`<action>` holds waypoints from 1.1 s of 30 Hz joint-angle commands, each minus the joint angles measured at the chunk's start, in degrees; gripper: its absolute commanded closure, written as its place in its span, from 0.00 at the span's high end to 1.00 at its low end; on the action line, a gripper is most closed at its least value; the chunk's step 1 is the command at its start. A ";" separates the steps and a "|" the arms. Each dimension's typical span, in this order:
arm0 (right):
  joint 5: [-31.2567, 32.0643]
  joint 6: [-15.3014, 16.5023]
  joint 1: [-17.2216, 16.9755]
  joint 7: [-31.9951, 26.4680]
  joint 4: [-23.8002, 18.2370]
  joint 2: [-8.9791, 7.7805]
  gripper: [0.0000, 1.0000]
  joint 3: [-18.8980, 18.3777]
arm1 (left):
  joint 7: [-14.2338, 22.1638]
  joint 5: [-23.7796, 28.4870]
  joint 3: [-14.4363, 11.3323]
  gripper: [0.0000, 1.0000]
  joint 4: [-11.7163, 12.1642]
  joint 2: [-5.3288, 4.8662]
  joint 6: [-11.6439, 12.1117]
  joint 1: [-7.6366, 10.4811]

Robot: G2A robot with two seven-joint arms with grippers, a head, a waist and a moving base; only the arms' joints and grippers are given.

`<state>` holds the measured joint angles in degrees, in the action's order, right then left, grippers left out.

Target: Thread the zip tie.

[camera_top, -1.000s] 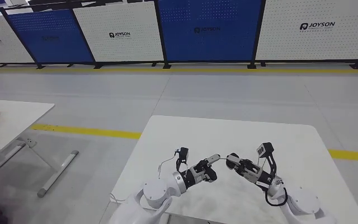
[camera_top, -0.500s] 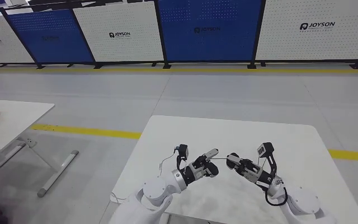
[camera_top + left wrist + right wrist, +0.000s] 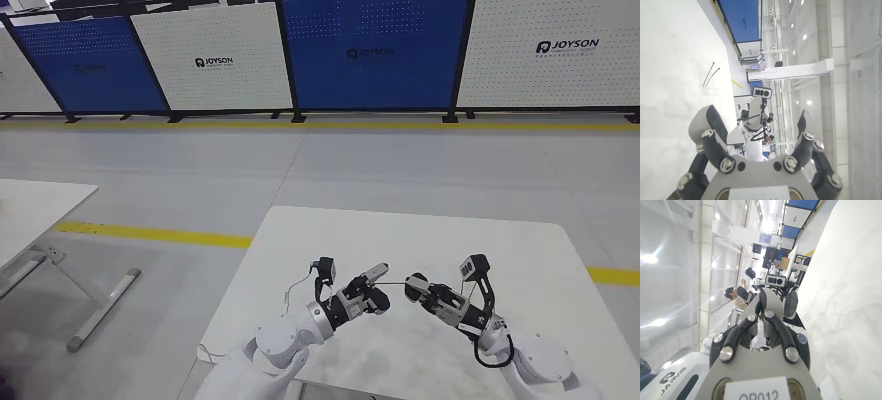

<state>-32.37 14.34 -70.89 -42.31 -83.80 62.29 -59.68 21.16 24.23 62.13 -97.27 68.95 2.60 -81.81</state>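
A thin black zip tie point(image 3: 396, 285) hangs level above the white table point(image 3: 400, 235), between the two grippers. My right gripper point(image 3: 413, 284) is shut on one end of it; in the right wrist view its fingers point(image 3: 770, 302) are pressed together. My left gripper point(image 3: 375, 282) is at the tie's free end, open, with one finger point(image 3: 377, 270) raised clear. In the left wrist view the left gripper point(image 3: 759, 121) has its two pads far apart and nothing between them.
Two spare black zip ties point(image 3: 710, 74) lie side by side on the table beyond the left gripper. Bare table surface stretches towards the far edge point(image 3: 410, 212). Blue and white partition panels point(image 3: 370, 55) stand across the floor.
The left gripper's fingers, already open by the tie's free end a second ago, have stayed apart. The right gripper has stayed in place with the tie.
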 commanded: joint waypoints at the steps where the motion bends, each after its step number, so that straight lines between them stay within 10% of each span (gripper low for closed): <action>1: 0.00 0.00 0.00 0.00 0.00 0.00 0.00 0.00 | 0.00 0.00 0.00 1.00 0.00 0.00 0.00 0.00; 33: 0.62 -1.92 0.25 1.41 1.11 0.44 0.00 -0.38 | 0.00 0.00 0.00 1.00 0.00 0.00 0.00 0.00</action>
<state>-31.74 12.40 -70.63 -40.91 -82.69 62.73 -60.07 21.16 24.23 62.13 -97.27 68.95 2.60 -81.81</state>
